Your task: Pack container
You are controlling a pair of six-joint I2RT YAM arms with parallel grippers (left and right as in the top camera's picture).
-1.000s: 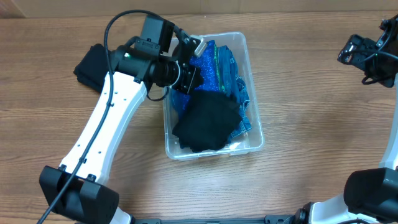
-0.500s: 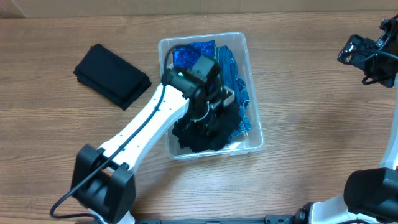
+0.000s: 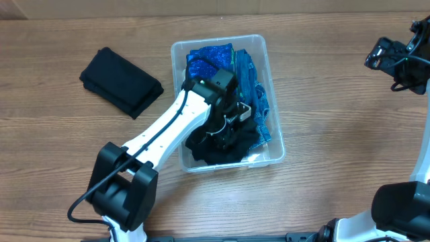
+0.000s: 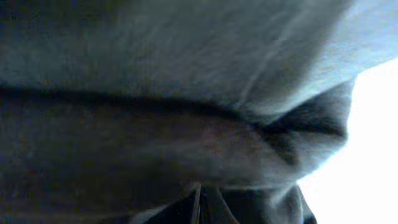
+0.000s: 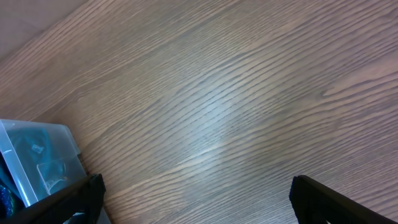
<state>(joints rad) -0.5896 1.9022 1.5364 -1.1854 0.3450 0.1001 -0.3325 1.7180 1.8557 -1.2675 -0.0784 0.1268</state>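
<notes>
The clear plastic container [image 3: 274, 107] stands mid-table and holds blue patterned cloths [image 3: 205, 60] at the back and a black cloth [image 3: 218, 153] at the front. My left gripper [image 3: 232, 124] is down inside the container, pressed into the black cloth. The left wrist view shows dark fabric [image 4: 155, 93] right against the lens, and its closed jaw tips at the bottom centre. My right gripper [image 3: 390, 57] hovers far right, open and empty. The right wrist view shows its spread fingers [image 5: 196, 199] over bare wood and a corner of the container [image 5: 31, 155].
A folded black cloth [image 3: 121, 82] lies on the wooden table left of the container. The left arm stretches from the front left across the container's left wall.
My left gripper swung from above the container's back left corner down into the container onto the black cloth. The right arm has not moved.
</notes>
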